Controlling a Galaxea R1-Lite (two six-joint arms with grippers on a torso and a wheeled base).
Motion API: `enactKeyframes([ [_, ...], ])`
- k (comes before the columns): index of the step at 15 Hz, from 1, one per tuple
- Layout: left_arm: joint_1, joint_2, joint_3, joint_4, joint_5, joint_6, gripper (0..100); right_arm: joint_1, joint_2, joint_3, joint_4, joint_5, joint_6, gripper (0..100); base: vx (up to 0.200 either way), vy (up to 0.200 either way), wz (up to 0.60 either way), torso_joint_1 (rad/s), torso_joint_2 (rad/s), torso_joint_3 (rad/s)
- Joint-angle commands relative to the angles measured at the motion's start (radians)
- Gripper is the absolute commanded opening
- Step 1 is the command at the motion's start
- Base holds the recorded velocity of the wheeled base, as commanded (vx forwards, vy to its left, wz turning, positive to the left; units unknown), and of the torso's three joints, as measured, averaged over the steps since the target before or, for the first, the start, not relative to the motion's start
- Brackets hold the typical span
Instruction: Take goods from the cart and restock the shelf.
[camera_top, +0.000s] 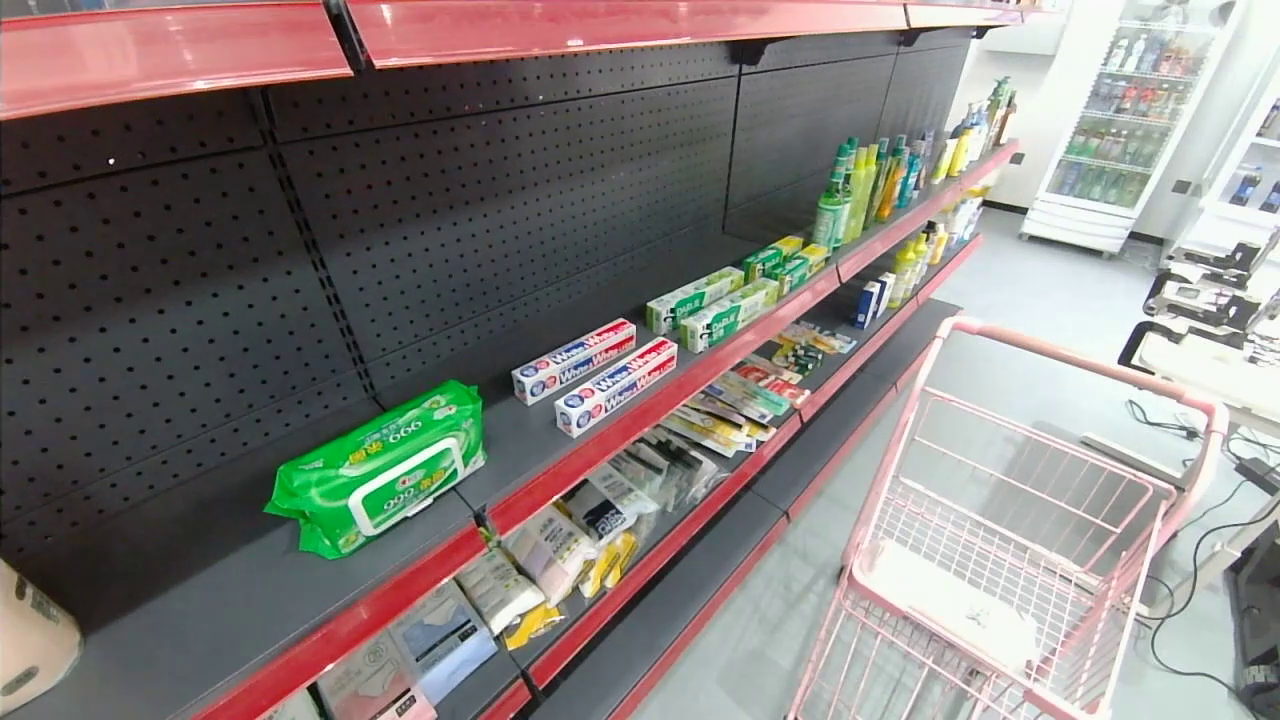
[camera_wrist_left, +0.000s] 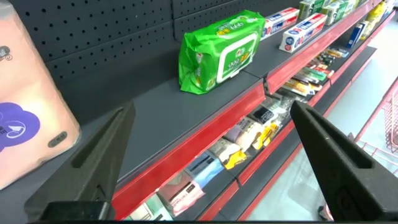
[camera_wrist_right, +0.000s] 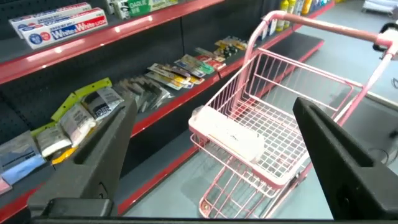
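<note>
At lower right of the head view stands the pink cart (camera_top: 1075, 362), with one white pack (camera_top: 950, 600) lying in its basket. The shelf (camera_top: 200, 600) runs along the left, and a green wipes pack (camera_top: 380, 465) lies on its middle board with bare board around it. A toilet paper pack (camera_top: 30, 640) sits at the lower left edge.

The left gripper (camera_wrist_left: 212, 109) faces the shelf from in front, fingers wide apart and holding nothing. The right gripper (camera_wrist_right: 214, 104) is held back, facing the cart, also spread and empty.

I'd say it is between loads, about to fetch. The next move would be for the right arm to drop into the basket, straddle the white pack without catching the wire sides, and close on it.
</note>
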Motion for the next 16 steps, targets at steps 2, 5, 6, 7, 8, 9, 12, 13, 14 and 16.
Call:
enactKeyframes([
  [2,0.0,0.001,0.0,0.0,0.0,-0.001,100,-0.019,0.299,-0.176,-0.004,0.023,0.078,100,0.0,0.0,0.0,0.0,0.0,0.0],
  [5,0.0,0.001,0.0,0.0,0.0,-0.001,100,-0.017,0.875,-0.496,0.002,0.073,0.113,100,0.0,0.0,0.0,0.0,0.0,0.0],
  [6,0.0,0.001,0.0,0.0,0.0,-0.001,100,-0.022,1.027,-0.511,-0.013,0.151,0.096,100,0.0,0.0,0.0,0.0,0.0,0.0],
  [7,0.0,0.001,0.0,0.0,0.0,-0.001,100,-0.042,1.149,-0.524,-0.053,0.229,0.069,100,0.0,0.0,0.0,0.0,0.0,0.0],
  [8,0.0,0.001,0.0,0.0,0.0,-0.001,100,-0.069,1.303,-0.516,-0.105,0.273,-0.042,100,0.0,0.0,0.0,0.0,0.0,0.0],
  [9,0.0,0.001,0.0,0.0,0.0,-0.001,100,-0.109,1.445,-0.511,-0.151,0.281,-0.21,100,0.0,0.0,0.0,0.0,0.0,0.0],
  [12,0.0,0.001,0.0,0.0,0.0,-0.001,100,-0.192,1.715,-0.524,-0.285,0.358,-0.554,100,0.0,0.0,0.0,0.0,0.0,0.0],
  [13,0.0,0.001,0.0,0.0,0.0,-0.001,100,-0.198,1.792,-0.53,-0.283,0.37,-0.658,100,0.0,0.0,0.0,0.0,0.0,0.0],
  [14,0.0,0.001,0.0,0.0,0.0,-0.001,100,-0.2,1.844,-0.533,-0.283,0.372,-0.723,100,0.0,0.0,0.0,0.0,0.0,0.0],
  [16,0.0,0.001,0.0,0.0,0.0,-0.001,100,-0.174,1.925,-0.545,-0.285,0.372,-0.844,100,0.0,0.0,0.0,0.0,0.0,0.0],
])
